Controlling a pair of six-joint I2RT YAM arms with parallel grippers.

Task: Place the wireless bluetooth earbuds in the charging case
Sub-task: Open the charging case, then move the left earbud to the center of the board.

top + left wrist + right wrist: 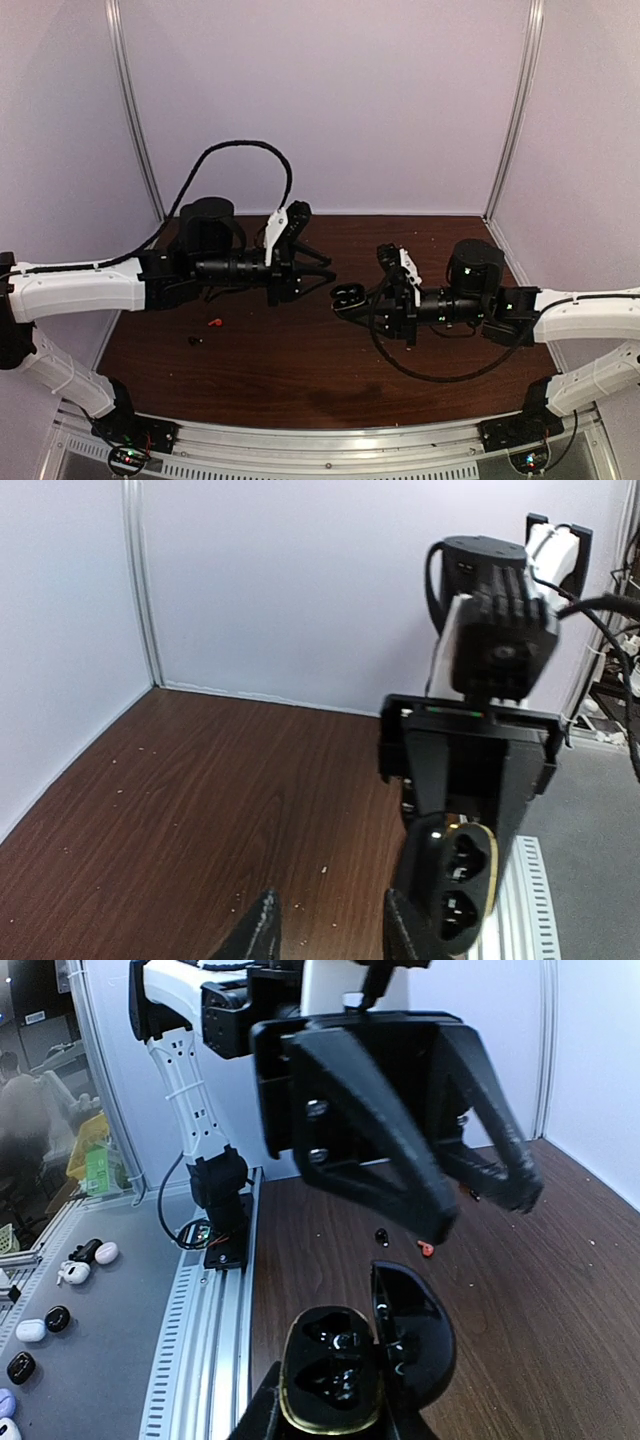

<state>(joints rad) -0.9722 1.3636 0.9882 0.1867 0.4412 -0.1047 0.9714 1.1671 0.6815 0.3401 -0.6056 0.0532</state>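
Here's the charging case (335,1370), flipped open and held off the dark wooden surface (300,370) around the middle of the workspace. Its glossy black lid (412,1328) stands up at one side, and a gold-toned rim rings the two dark wells. The right pincer (335,1415) has it pinched, one finger pressed to each side of the case body, with the open face tipped toward the opposite arm. From above, the case (347,294) sits right at the tip of the right arm, raised above the wood. Now the wireless bluetooth earbuds: the red one (213,322) and the black one (194,341) lie on the surface over on the left. They are just beside each other but apart, below the left arm's forearm and well away from the case. The right wrist view catches them too, red (426,1248) and black (381,1234), small specks on the wood beyond the lid. The left pincer (322,268) hangs in the air facing the case, fingers partly open and gripping nothing. Its own camera shows both fingertips (262,925) at the bottom edge, with the case's wells (462,880) off to the right.
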